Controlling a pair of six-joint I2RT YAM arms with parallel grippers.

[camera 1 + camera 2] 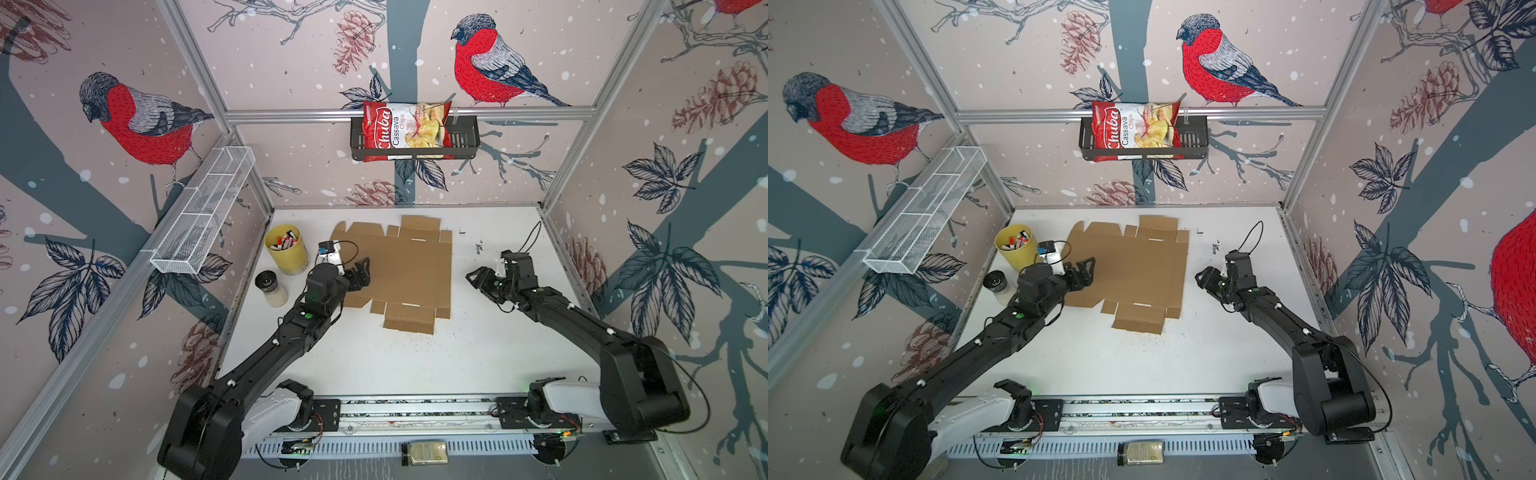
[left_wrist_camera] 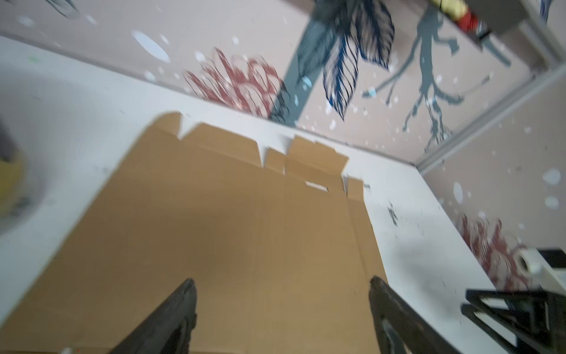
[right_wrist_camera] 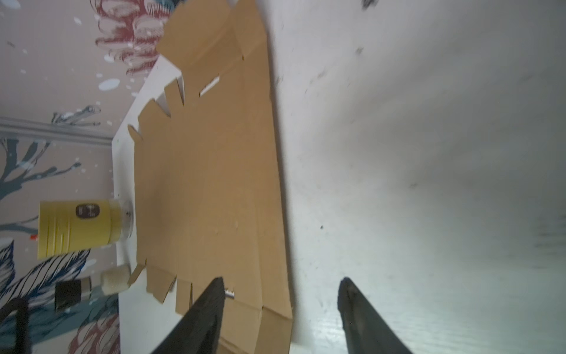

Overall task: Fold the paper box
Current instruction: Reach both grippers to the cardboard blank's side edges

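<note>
Bird wallpaper (image 1: 291, 62) surrounds white tabletop (image 1: 415, 365) holding paper box (image 1: 407, 270).

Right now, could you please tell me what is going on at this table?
Two robot arms are set to fold the paper box, which lies flat and unfolded on the white table. The left gripper hangs over the sheet's left part with its jaws open. The right gripper is beside the sheet's right edge, over bare table, jaws apart and holding nothing. Nothing looks folded yet.
</note>
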